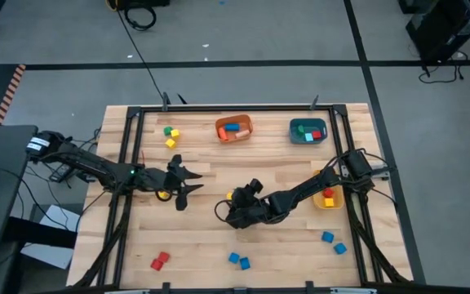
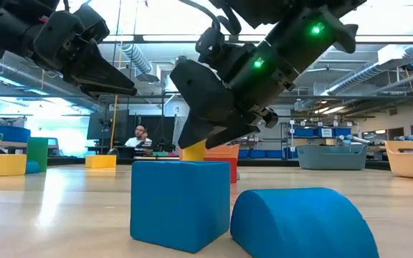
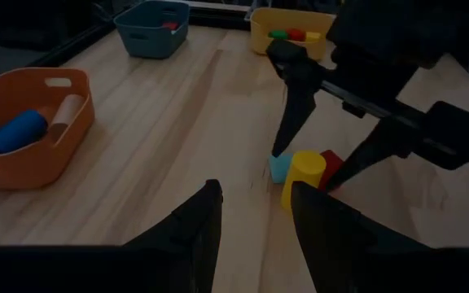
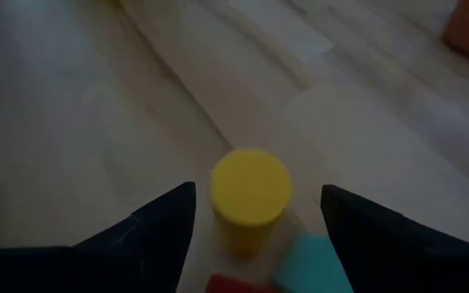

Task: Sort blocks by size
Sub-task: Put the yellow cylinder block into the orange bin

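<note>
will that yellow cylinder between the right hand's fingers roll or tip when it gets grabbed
The yellow cylinder stands upright on its flat end, so it probably won't roll unless knocked over. It looks taller than wide, so an off-centre push could tip it, likely against the light blue block and red block beside it. The right hand straddles it with open fingers, which favours a centred squeeze.

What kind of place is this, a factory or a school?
More likely a robotics lab or workshop. Two robot arms work at a wooden table with toy blocks and an orange bin; behind it, a person sits among shelving under exposed ceiling ducts.
</note>
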